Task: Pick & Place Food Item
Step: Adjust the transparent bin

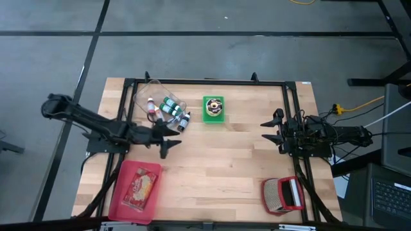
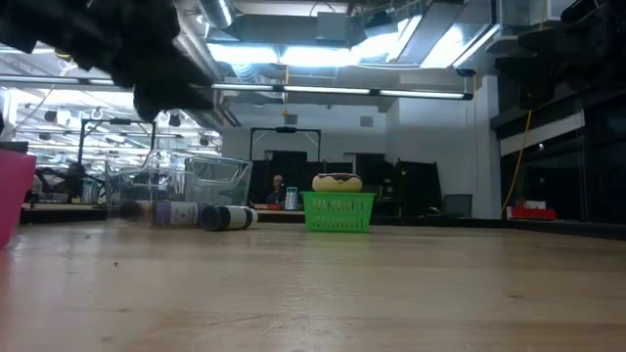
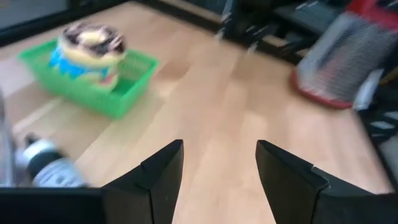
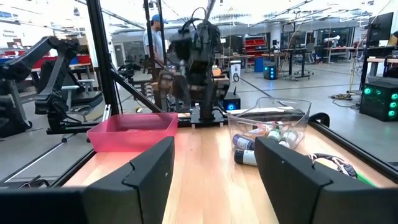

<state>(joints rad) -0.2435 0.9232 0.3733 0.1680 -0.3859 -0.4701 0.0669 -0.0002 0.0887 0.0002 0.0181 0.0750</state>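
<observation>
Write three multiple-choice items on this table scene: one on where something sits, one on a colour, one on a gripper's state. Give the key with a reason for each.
1. Where does the donut sit?
A. In the green basket
B. In the pink tray
C. On the bare table

2. What colour is the tray at the table's front left corner?
A. Blue
B. Pink
C. Yellow

3. How does the left gripper stand?
A. Shut on a bottle
B. Shut on the donut
C. Open, holding nothing

Key:
1. A, since the high view shows the donut inside the basket near the table's far edge.
2. B, since the tray holding a packaged food item is pink in the high view.
3. C, since the left wrist view shows its fingers apart with only bare table between them.
</observation>
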